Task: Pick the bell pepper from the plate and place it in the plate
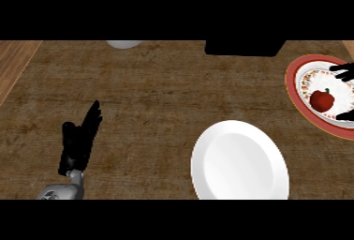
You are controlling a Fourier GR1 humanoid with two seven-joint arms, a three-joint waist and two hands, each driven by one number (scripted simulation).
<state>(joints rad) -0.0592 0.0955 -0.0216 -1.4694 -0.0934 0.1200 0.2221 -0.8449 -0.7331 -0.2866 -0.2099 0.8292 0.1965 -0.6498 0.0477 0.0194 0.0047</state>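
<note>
Carrying everything: a brown wood-grain surface (pixel 159 93), on which both plates are set.
Bell pepper: a red bell pepper (pixel 322 99) with a green stem is seen lying inside the red-rimmed plate (pixel 296 89), at the right edge of the view, towards the far side.
Red-rimmed plate: patterned on its inner ring and cut off by the right edge of the view.
White plate (pixel 240 161): placed on the near side, right of centre, and separated from the red-rimmed plate by a strip of surface.
Right robot hand (pixel 343 71): only black fingers are shown, over the red-rimmed plate. They are spread apart, one part on the far side of the bell pepper and one on its near side. No contact with the pepper is seen.
Left robot hand (pixel 77 145): held upright at the near left, fingers straight and close together, with nothing grasped.
Far edge: a grey round object (pixel 124 44) is partly cut off, and a black box (pixel 245 47) is set further right.
</note>
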